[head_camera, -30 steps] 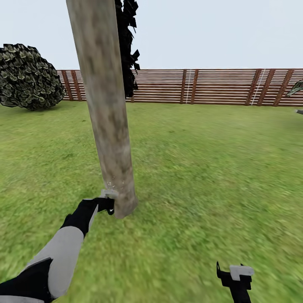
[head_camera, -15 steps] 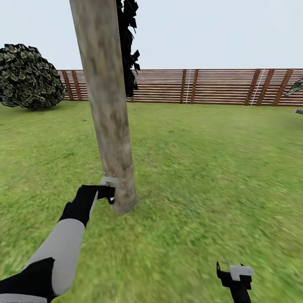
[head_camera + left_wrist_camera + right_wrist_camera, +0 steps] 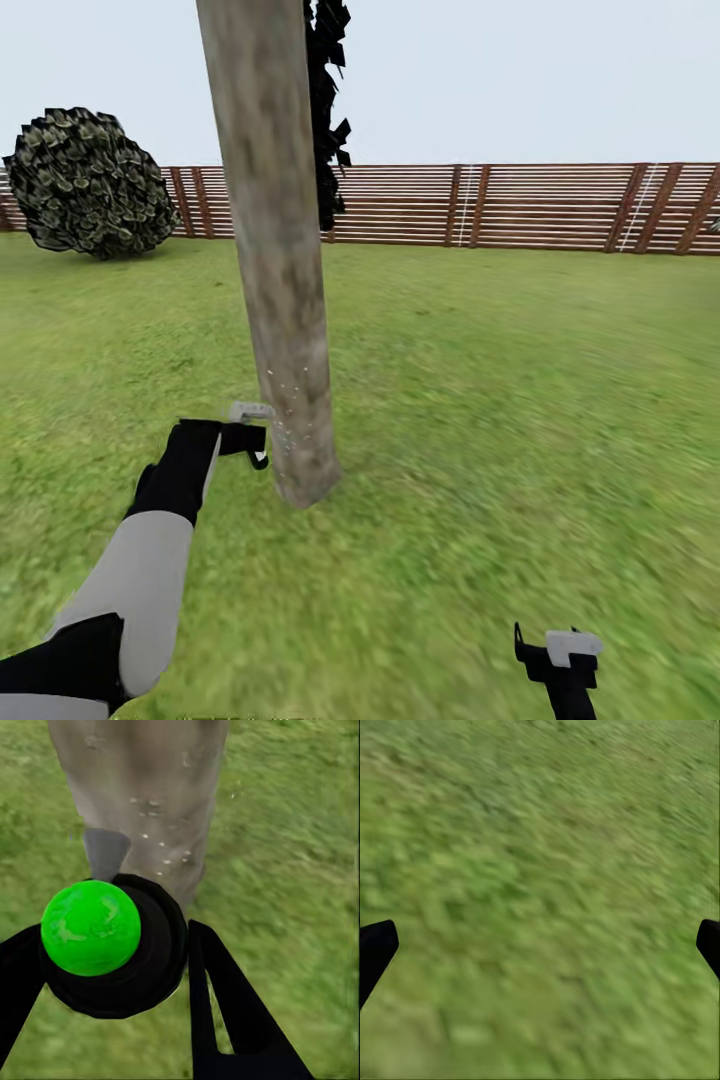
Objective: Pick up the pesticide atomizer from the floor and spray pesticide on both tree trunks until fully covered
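The left arm (image 3: 140, 580) is built from a smooth pale grey forearm shell between black joint segments. Flat, tapering black fingers (image 3: 225, 1012) are fitted to each gripper, and a small light grey block is mounted on the right gripper (image 3: 553, 655).

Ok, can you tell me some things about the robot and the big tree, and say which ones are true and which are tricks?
1. The left gripper holds the atomizer, which has a bright green top. True.
2. The atomizer points at the tree trunk, close to its base. True.
3. The right gripper is squeezing a red ball. False: it is open and holds nothing, with only grass beneath it.
4. Small white specks sit on the trunk near the atomizer. True.
5. A stone wall stands behind the lawn. False: it is a reddish-brown wooden slat fence.
6. The round bush stands right of the trunk. False: it stands to its left, by the fence.
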`<state>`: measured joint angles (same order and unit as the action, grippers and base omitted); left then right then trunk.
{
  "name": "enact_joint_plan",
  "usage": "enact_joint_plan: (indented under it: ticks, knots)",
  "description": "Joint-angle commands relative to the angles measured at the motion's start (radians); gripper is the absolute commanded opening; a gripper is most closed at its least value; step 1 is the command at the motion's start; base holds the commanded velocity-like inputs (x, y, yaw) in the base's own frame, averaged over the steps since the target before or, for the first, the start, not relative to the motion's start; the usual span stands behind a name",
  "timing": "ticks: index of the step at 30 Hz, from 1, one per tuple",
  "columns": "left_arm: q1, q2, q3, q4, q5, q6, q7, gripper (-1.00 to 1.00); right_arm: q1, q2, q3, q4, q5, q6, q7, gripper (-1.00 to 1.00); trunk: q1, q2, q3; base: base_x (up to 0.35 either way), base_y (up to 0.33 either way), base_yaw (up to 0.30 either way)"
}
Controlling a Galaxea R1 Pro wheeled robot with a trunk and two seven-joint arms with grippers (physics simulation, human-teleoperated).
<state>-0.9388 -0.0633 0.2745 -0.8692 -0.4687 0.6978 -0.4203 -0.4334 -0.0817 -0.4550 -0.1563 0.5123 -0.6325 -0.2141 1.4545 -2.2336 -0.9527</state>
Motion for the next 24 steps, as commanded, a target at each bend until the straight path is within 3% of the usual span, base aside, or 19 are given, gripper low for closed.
enact_joint_plan:
  ticks: [1,7,16,17,19,21,24]
  knots:
    - [-0.001,-0.009,-0.004,-0.002,-0.021,0.008,-0.01,-1.0,-0.001,0.0,-0.004,0.001,0.011,-0.003,-0.007,1.0,0.0,0.0,-0.001,0.0,0.0,0.244]
    - [0.008,0.004,-0.007,-0.087,-0.027,0.026,-0.01,-1.0,-0.001,-0.001,-0.004,0.001,0.011,-0.003,-0.008,1.0,0.0,0.0,-0.001,0.0,-0.076,0.052]
    - [0.02,0.008,-0.003,-0.091,-0.032,0.024,-0.003,-1.0,-0.001,-0.001,-0.004,0.001,0.011,-0.003,-0.008,1.0,0.0,0.0,-0.001,0.0,-0.268,0.001]
    - [0.021,0.046,0.0,-0.086,-0.032,0.023,-0.001,-1.0,-0.001,-0.001,-0.004,0.001,0.011,-0.003,-0.008,1.0,0.0,0.0,-0.001,0.0,-0.274,0.0]
    - [0.021,0.054,0.007,-0.084,-0.033,0.023,0.003,-1.0,-0.001,-0.001,-0.004,0.001,0.011,-0.003,-0.008,1.0,0.0,0.0,-0.001,0.0,-0.274,0.017]
    - [0.023,0.06,0.03,-0.075,-0.031,0.022,0.058,-1.0,-0.001,0.0,-0.004,0.001,0.011,-0.003,-0.008,1.0,0.0,0.0,-0.001,0.0,-0.274,0.172]
    - [0.023,0.06,0.034,-0.069,-0.028,0.021,0.085,-1.0,-0.001,0.0,-0.004,0.001,0.011,-0.003,-0.008,1.0,0.0,0.0,-0.001,0.0,-0.274,0.245]
